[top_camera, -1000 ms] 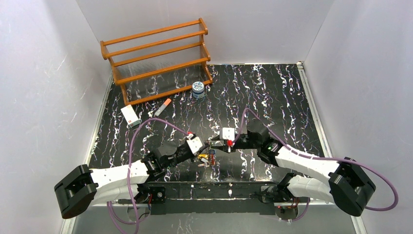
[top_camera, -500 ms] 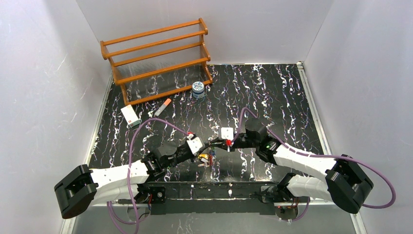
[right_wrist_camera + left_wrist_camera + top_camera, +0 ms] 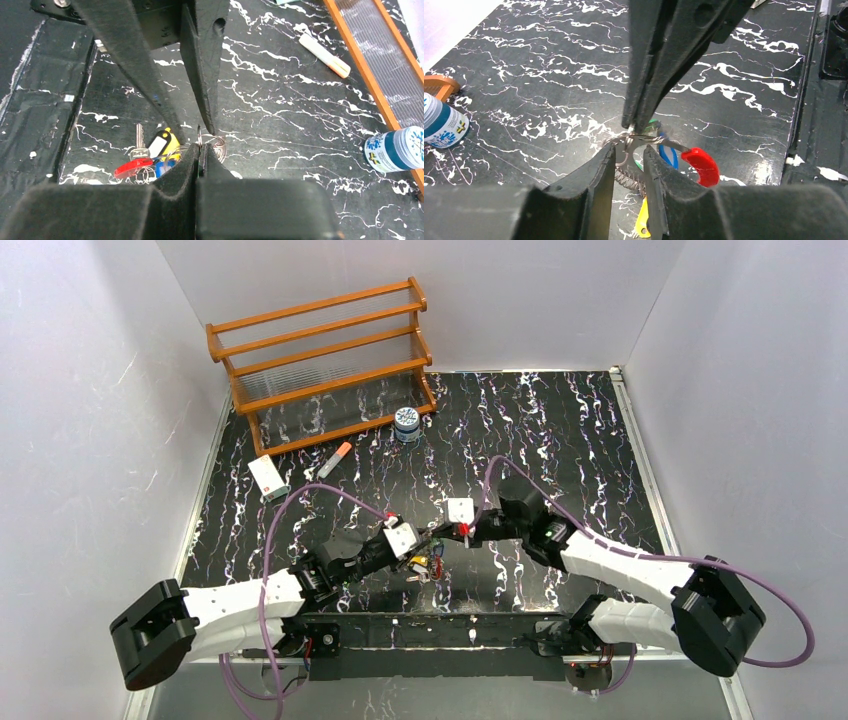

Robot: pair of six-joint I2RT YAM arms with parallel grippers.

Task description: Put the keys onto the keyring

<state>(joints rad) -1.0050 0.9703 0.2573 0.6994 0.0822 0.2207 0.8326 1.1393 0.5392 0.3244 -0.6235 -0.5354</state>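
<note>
Keyring point(image 3: 644, 138) upright, gripped by right claw point(image 3: 200, 150), keys point(image 3: 161, 145) bunched beneath

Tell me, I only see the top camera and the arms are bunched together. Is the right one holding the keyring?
Observer: Yes. In the right wrist view the right fingers are shut on the thin wire of the keyring.
Operator: And the left one?
Observer: In the left wrist view the left fingers stand slightly apart with wire between them. Whether they grip it, I cannot tell.
</note>
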